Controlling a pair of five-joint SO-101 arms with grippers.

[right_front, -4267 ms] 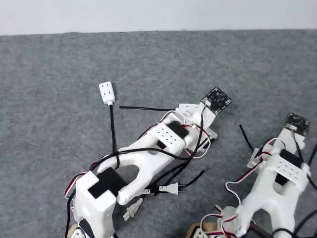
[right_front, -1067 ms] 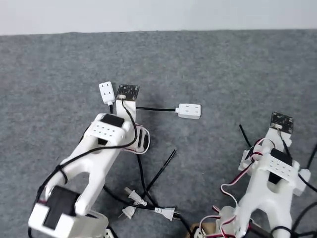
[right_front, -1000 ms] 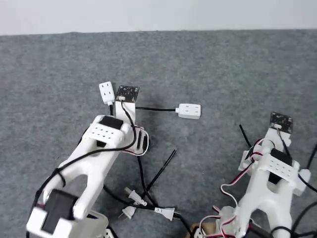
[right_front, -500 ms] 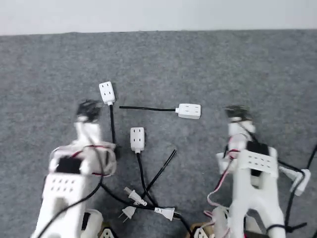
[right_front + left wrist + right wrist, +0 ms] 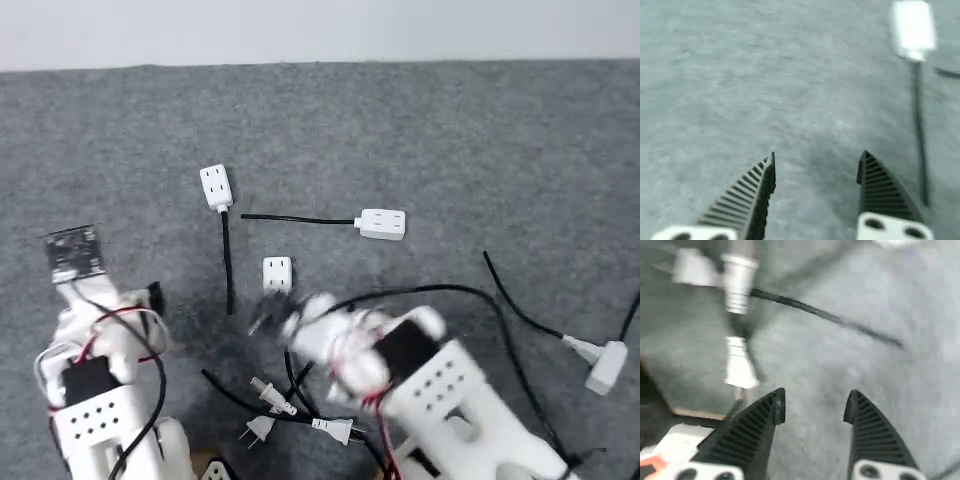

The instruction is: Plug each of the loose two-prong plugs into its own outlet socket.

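Note:
Three white outlet sockets lie on the grey carpet: one at the far left (image 5: 215,187), one further right (image 5: 381,223), one nearer the arms (image 5: 277,274). Three loose two-prong plugs (image 5: 268,393) (image 5: 255,430) (image 5: 336,429) rest among tangled black cords at the near edge. My left gripper (image 5: 817,156) is open over bare carpet, with a socket (image 5: 912,27) and its cord ahead of it. My right gripper (image 5: 816,391) is open and low over the carpet, with a plug (image 5: 740,368) beside one finger. In the high view the right arm (image 5: 400,365) stretches leftward towards the near socket.
A fourth white socket (image 5: 605,366) with a black cord lies at the right edge. Black cords (image 5: 300,375) cross the carpet between the arms. The left arm (image 5: 95,380) stands at the near left. The far edge of the carpet (image 5: 450,130) is bare.
The left arm has drawn back to the near left corner. The right arm has swung left and down towards the cords and plugs, uncovering the socket at the right edge.

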